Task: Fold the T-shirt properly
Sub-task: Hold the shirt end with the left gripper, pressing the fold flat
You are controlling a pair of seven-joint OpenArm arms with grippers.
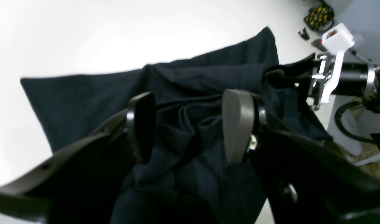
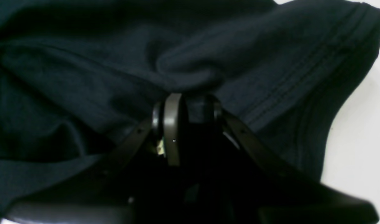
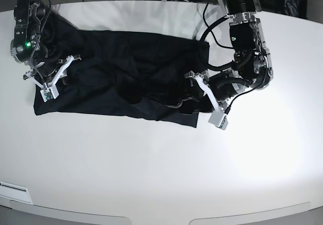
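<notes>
The T-shirt [image 3: 121,83] lies lengthwise left to right across the surface [image 3: 161,174]; right gripper [image 2: 186,104] pinches fabric, left gripper [image 1: 190,124] jaws spread apart

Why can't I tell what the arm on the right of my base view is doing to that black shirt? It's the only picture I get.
Observer: Its own wrist camera shows it. The left end effector is open, with its fingers spread either side of bunched folds of the T-shirt and not pinching them.
Operator: And the arm on my left?
Observer: The right end effector is shut on the T-shirt. A raised fold is pinched between its fingertips, close to the hem stitching.
</notes>
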